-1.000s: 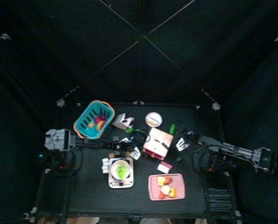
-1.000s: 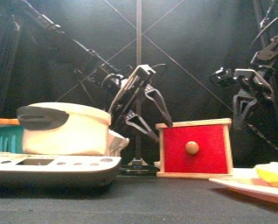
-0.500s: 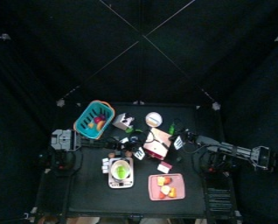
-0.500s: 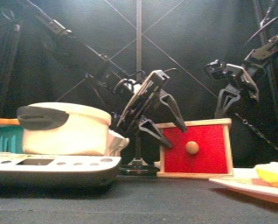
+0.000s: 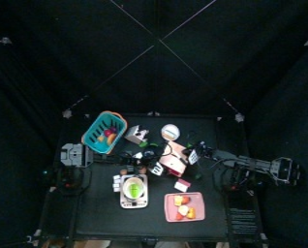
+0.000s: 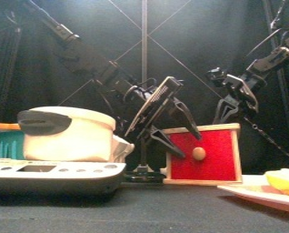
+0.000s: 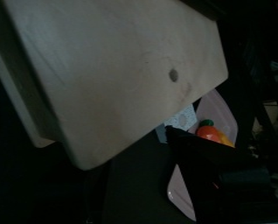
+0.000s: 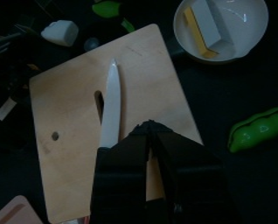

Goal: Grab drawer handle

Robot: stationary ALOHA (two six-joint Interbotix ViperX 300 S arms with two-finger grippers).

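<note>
The drawer [image 6: 220, 166] stands right of the middle in the front view, with a red front, a round wooden knob handle [image 6: 198, 155] and a pale tan top [image 5: 180, 155]. My left gripper [image 6: 169, 135] reaches in from the left, jaws open and pointing down at the drawer's front left corner. One fingertip [image 6: 197, 136] hangs just above the knob. The left wrist view is filled by the tan top [image 7: 94, 70]. My right gripper [image 6: 228, 84] hovers above the drawer's right side, empty, jaws together over the tan top [image 8: 77, 114].
A white open pot [image 6: 64, 133] on a toy cooker stands front left. The teal basket [image 5: 103, 133] is at the back left. The pink tray of fruit [image 5: 185, 205] is at the front. A white bowl [image 8: 223, 26] and a green pod [image 8: 260, 127] lie beside the drawer.
My left gripper has swung right and down, from behind the pot to the drawer's front. My right gripper has moved sideways above the drawer.
</note>
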